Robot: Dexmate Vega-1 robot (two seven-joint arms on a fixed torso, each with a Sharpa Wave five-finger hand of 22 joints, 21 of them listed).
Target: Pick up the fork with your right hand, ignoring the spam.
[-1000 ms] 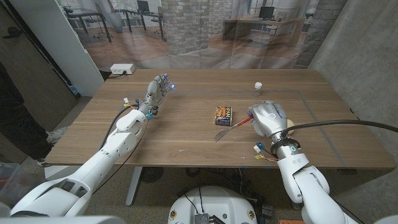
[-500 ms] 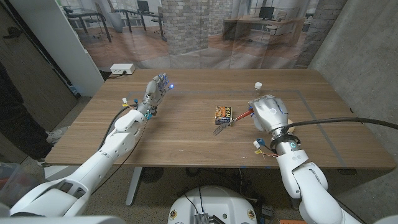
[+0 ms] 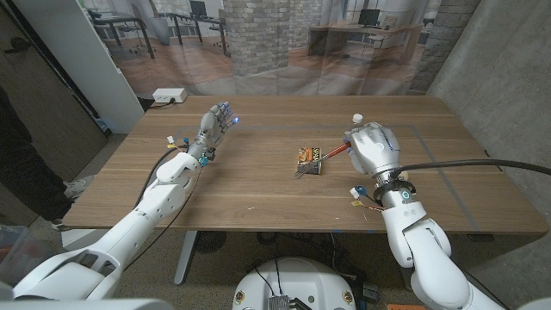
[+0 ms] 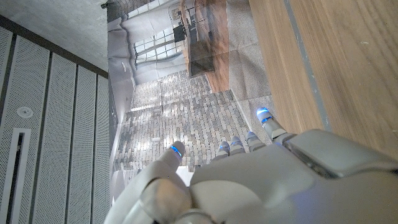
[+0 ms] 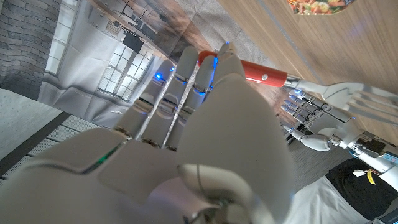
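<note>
My right hand (image 3: 371, 148) grips the red handle of the fork (image 3: 332, 154) and holds it above the table. The metal tines point toward my left and hang over the spam tin (image 3: 306, 155), a small flat can at the table's middle. In the right wrist view the fingers (image 5: 205, 81) wrap the red handle of the fork (image 5: 264, 76), with the tines (image 5: 356, 98) sticking out past them and the spam tin (image 5: 317, 5) at the picture's edge. My left hand (image 3: 215, 127) stands at the far left of the table with fingers apart, holding nothing.
A small white bottle (image 3: 356, 119) stands just beyond my right hand. A white box (image 3: 170, 96) sits at the table's far left corner. Bare wood (image 3: 258, 185) lies between the two arms. My left hand (image 4: 249, 180) has tabletop (image 4: 348, 62) beside it.
My right hand has risen and moved farther from me with the fork. The tines went from the table in front of the spam to over it. The left arm stayed still.
</note>
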